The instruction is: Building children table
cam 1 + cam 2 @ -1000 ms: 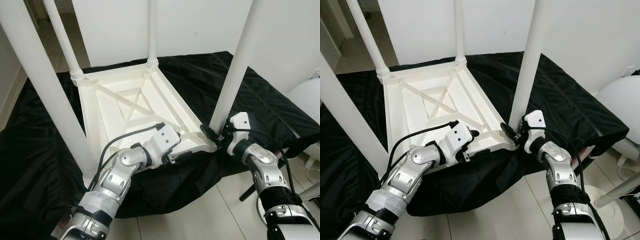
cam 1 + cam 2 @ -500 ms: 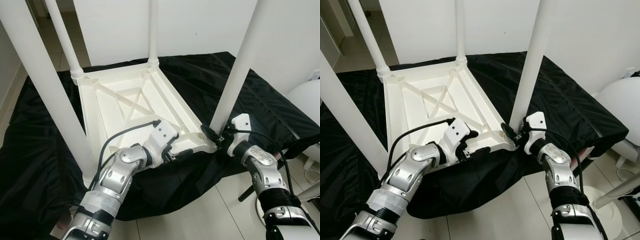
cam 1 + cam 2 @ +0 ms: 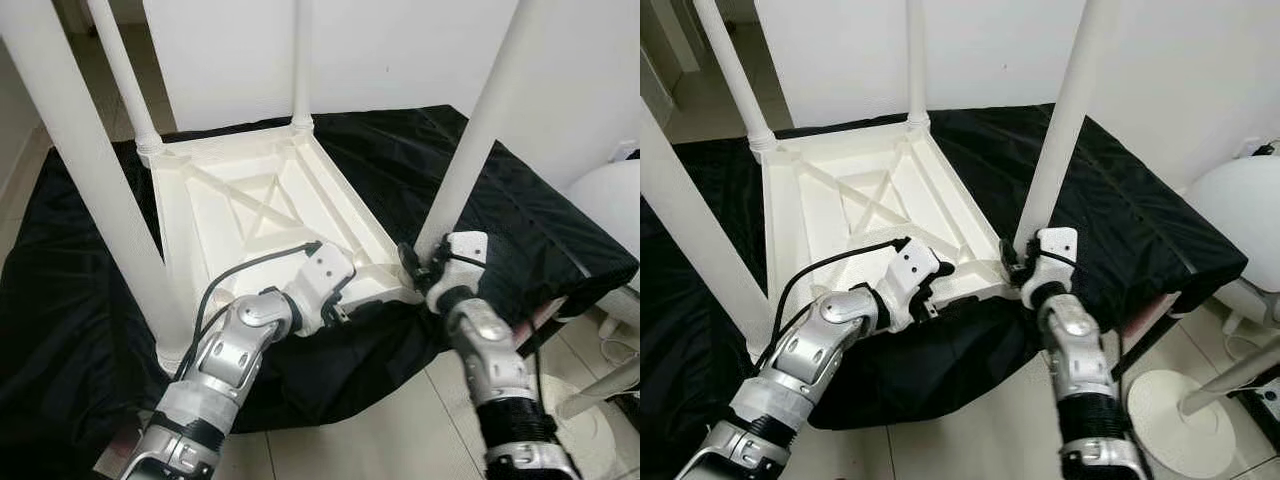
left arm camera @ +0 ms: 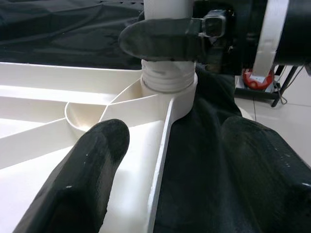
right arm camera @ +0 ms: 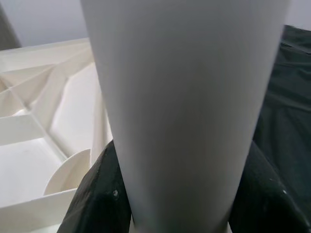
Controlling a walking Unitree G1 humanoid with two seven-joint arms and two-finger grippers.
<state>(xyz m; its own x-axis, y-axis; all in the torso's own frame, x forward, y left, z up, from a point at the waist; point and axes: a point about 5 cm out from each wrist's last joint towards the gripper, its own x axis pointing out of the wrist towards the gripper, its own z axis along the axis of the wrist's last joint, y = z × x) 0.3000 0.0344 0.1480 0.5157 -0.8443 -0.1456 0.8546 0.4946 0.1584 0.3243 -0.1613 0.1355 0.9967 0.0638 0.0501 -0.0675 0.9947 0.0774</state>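
On a black sheet (image 3: 60,300) we have the white tabletop (image 3: 250,210) lying upside down, its four legs (image 3: 75,190) standing straight up. Our right gripper (image 3: 1018,258) is clamped around the foot of the near-right leg (image 3: 470,150), right where it screws into its corner socket. Our left gripper (image 4: 170,160), fingers spread, straddles the tabletop's near edge just beside that corner.

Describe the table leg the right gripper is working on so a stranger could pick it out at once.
An upside-down white table top lies on a black sheet, four white legs pointing up. The leg meant stands at the near corner on the robot's right. Unlike the other three, it has the right gripper with its jaws closed around its base.
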